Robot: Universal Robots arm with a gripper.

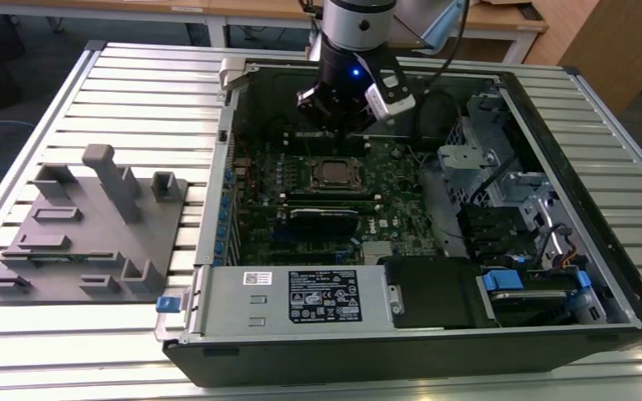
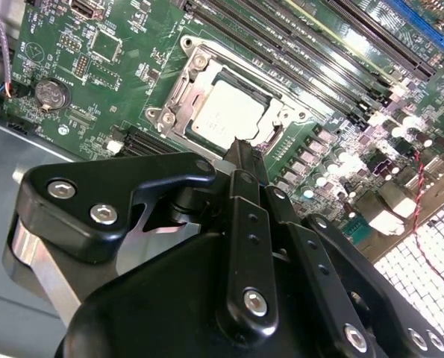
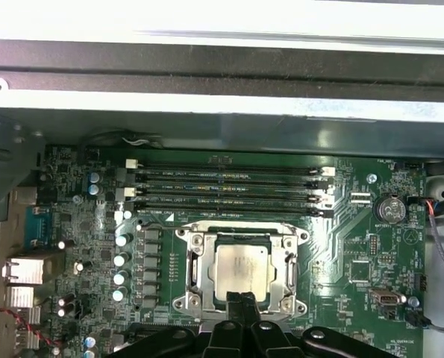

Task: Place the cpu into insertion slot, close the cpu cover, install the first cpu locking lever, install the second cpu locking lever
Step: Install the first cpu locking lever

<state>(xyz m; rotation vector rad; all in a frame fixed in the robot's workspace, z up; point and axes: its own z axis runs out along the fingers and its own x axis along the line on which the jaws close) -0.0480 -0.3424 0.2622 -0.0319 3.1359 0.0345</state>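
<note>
Black tool linkage looming large in the second wrist view, bolted links and silver hub up front, slim fingers drawn together at the tip. Tip poised at the near edge of the cpu; touching or hovering, not clear. Dull silver cpu seated flat in the insertion slot, framed by the shiny cpu cover lying down around it. Green board all round, with a round coin battery well off to one side.

Seen square-on in the first wrist view: chip centred in the cover's window, paired fingertips at its edge, and four long memory slots running side by side just beyond the socket.

From the exterior view, the wider setting: open computer case lying on a slatted metal tabletop, arm reaching down into it above the socket. Grey power supply along the near side of the case. Grey moulded fixture block on the tabletop at the exterior view's left, just beside the case.
</note>
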